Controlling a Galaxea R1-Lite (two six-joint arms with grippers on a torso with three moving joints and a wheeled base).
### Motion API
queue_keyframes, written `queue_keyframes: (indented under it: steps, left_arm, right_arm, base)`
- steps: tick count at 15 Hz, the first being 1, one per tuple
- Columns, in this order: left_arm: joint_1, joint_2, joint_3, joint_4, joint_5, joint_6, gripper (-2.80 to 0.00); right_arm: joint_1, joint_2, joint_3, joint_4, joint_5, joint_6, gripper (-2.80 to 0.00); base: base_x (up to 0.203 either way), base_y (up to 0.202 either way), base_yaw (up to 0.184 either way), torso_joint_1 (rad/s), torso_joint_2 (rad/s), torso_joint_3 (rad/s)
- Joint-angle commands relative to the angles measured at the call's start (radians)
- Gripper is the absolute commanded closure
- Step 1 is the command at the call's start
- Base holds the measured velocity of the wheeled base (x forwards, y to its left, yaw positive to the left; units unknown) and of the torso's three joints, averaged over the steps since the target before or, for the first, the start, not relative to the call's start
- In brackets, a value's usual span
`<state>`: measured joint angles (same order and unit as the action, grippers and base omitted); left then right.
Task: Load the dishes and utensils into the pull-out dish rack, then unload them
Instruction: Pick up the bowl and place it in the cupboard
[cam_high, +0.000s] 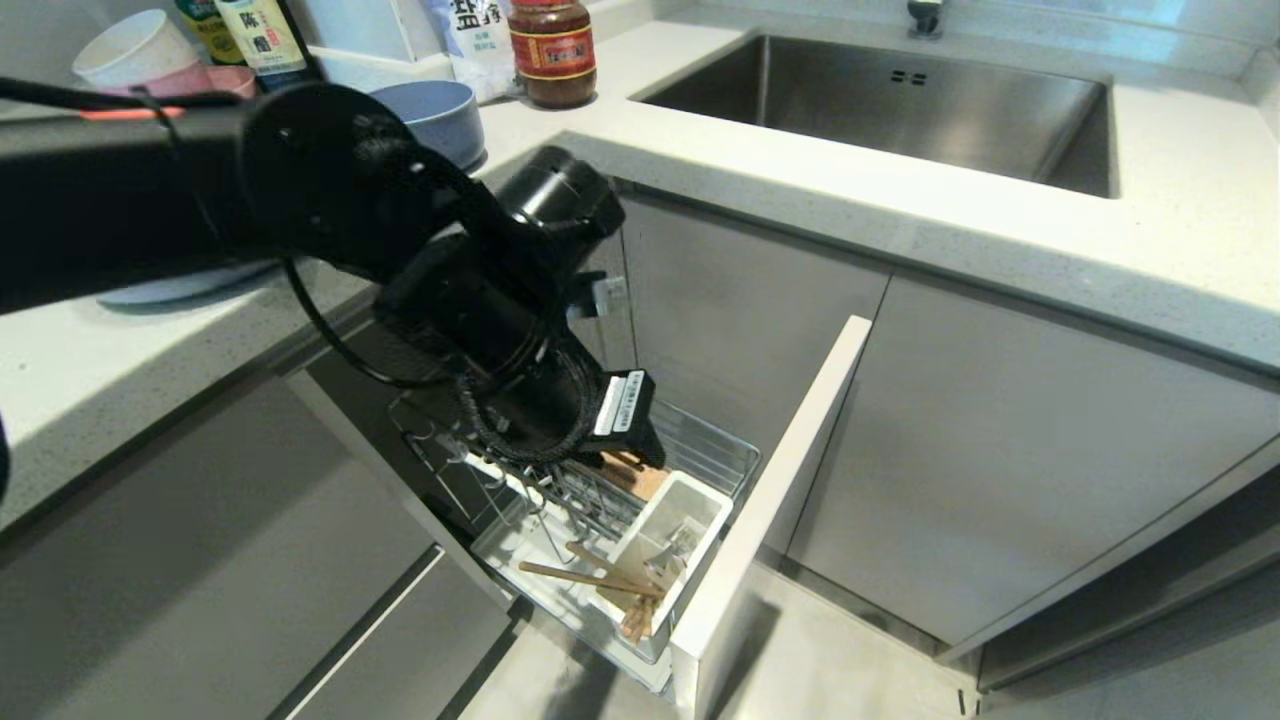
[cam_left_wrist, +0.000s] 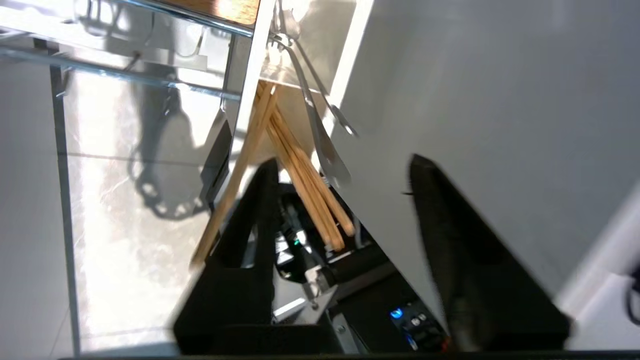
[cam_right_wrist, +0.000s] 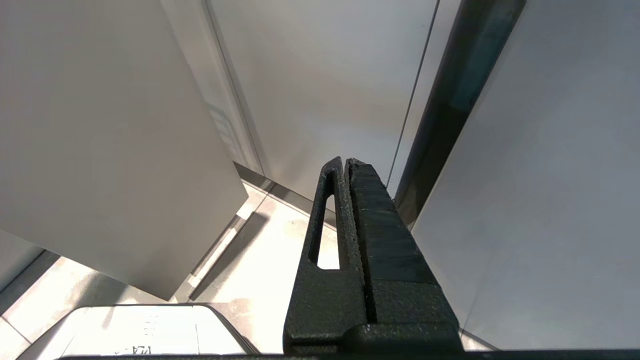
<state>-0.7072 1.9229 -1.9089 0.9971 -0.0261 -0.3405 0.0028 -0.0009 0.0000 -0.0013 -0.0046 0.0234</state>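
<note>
A home kitchen: steel sink (cam_high: 880, 110), stone countertop (cam_high: 1180, 230), grey cabinet doors (cam_high: 1000, 460).

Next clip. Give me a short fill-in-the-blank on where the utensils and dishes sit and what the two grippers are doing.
1. The light wooden chopsticks stand in the white plastic ____ of the chrome wire pull-out dish rack.
2. The deep blue-grey bowl sits on the ____, not in the rack.
3. The left gripper has its black fingers ____, with nothing between them.
4. The right gripper hangs with fingers ____.

Missing words: utensil cup; countertop; apart; shut

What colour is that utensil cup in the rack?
White utensil cup, clearest in the head view.
</note>
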Motion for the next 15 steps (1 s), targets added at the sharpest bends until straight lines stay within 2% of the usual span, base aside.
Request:
queue_keyframes:
  steps: [1,5,10,12,15]
  left_arm:
    - [0.001,-0.119,0.006,0.018,0.0,-0.005,0.0]
    - [0.029,-0.229,0.004,0.022,0.001,-0.008,0.0]
    - [0.181,-0.341,-0.007,-0.065,0.0,-0.005,0.0]
    - [0.25,-0.387,-0.007,-0.165,-0.004,0.0,0.0]
    - [0.329,-0.391,-0.013,-0.3,0.0,0.112,0.0]
  right_arm:
    - [0.0,-0.004,0.002,0.0,0.0,0.0,0.0]
    - [0.0,-0.004,0.002,0.0,0.0,0.001,0.0]
    - [0.0,-0.004,0.002,0.0,0.0,0.001,0.0]
    - [0.0,-0.004,0.002,0.0,0.0,0.0,0.0]
    - [0.0,-0.004,0.002,0.0,0.0,0.001,0.0]
  base:
    - [0.0,0.0,0.0,0.0,0.0,0.0]
    - [0.0,0.0,0.0,0.0,0.0,0.0]
    - [0.0,0.0,0.0,0.0,0.0,0.0]
    - [0.0,0.0,0.0,0.0,0.0,0.0]
    - [0.0,0.0,0.0,0.0,0.0,0.0]
